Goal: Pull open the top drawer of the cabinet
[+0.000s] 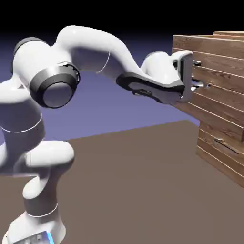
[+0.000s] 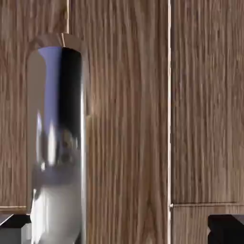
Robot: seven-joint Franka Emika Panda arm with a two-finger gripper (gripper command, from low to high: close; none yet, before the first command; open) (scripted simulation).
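— Against the blue-violet backdrop, what to enter for the top drawer?
— Enter as jutting from the cabinet, at the exterior view's right, out beyond the lower drawer. Note brown planks with pale seams.
— And for the gripper?
— Record as open, fingers wide apart, at the upper drawer front. Log the white arm as reaching across from the exterior view's left.
— Any grip on the bar handle?
— Mark as not clamped. In the hand view, find shiny metal just beside the left-hand fingertip, well apart from the right-hand one. Contact: cannot tell
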